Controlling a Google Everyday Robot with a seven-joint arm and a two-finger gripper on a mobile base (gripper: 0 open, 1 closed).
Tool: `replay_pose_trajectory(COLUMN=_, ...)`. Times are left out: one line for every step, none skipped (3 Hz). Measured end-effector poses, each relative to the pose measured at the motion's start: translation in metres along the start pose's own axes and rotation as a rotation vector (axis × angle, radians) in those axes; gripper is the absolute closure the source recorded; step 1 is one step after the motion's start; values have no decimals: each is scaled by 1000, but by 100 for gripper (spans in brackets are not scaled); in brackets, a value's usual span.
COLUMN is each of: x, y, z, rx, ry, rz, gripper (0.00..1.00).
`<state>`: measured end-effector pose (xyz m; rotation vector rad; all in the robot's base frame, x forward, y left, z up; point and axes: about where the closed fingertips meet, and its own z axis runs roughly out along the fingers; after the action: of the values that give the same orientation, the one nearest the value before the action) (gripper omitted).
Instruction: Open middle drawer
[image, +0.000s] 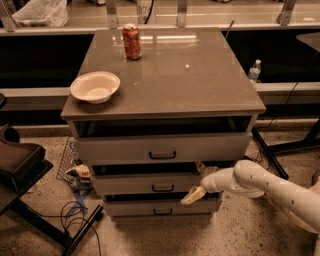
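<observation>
The bench (190, 75) top is smooth and glossy, catching light spots. The middle drawer (130, 184) has a matt grey front with a dark handle. The end effector (199, 186), at that drawer's right end, looks like smooth cream plastic. The bowl (95, 86) is matt off-white, the can (132, 42) shiny metal, and the floor (225, 235) speckled stone.

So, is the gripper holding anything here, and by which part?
Cannot be told. The gripper is at the right end of the middle drawer, not on its handle.
</observation>
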<state>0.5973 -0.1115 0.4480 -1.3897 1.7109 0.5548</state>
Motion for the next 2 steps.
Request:
replay_pose_trajectory(x=3, y=-2, z=3, rx=1, ry=-4, rz=6, gripper=12)
replay_pose_trajectory(x=2, y=-1, z=6, rx=-4, ry=-7, rz=6, gripper=43)
